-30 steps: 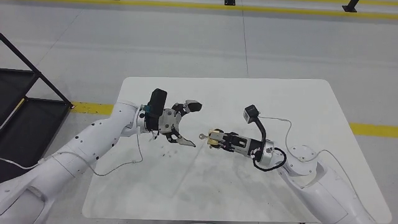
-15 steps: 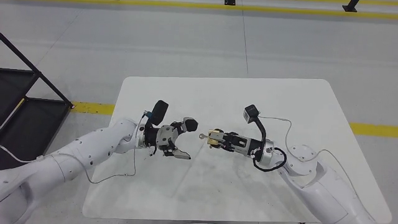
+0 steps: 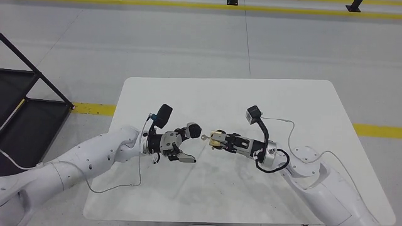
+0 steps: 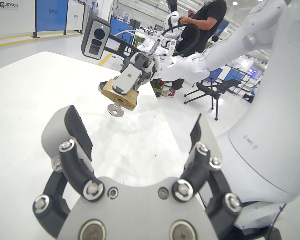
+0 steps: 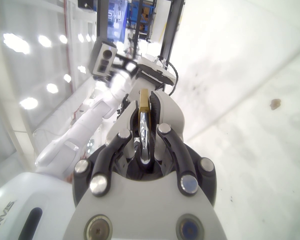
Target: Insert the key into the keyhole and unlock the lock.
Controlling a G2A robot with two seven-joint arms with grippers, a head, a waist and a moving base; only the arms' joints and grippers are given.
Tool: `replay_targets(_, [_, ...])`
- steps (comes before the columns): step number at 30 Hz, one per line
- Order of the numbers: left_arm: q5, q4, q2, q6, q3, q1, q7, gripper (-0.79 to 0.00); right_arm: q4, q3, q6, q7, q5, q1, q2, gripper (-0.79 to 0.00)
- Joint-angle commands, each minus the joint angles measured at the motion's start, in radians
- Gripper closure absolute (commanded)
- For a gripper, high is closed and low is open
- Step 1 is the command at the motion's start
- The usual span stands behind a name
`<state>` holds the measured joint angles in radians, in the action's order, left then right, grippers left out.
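1. The left gripper (image 3: 191,143) has moved closer to the key (image 3: 205,137), with its arm stretched low over the table (image 3: 188,94).
2. Its jaws gape wide and empty, facing the key.
3. The right gripper (image 3: 218,140) stays clamped on the lock (image 4: 118,94) above the table, and the key sticks out of the lock's end.

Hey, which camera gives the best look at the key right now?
The left wrist view: the key faces the camera, its round bow sticking out of the brass lock. The top view shows it as a tiny silver sliver. In the right wrist view the lock's body hides it.
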<state>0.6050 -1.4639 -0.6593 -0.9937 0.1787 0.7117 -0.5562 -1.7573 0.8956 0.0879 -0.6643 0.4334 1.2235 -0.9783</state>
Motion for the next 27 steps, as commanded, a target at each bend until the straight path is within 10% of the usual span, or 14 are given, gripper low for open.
replay_targets(1, [-0.042,0.014,0.002,-0.019,0.016,-0.001,0.044,-0.785,0.000,0.000,0.000,0.000,0.000,0.000,0.000,0.000])
replay_targets(13, [-0.446,-0.025,0.041,-0.019,0.038,-0.002,0.368,-0.785,0.000,0.000,0.000,0.000,0.000,0.000,0.000,0.000])
replay_targets(27, [-1.235,-0.056,0.086,0.108,-0.001,-0.027,1.073,-0.785,0.000,0.000,0.000,0.000,0.000,0.000,0.000,0.000])
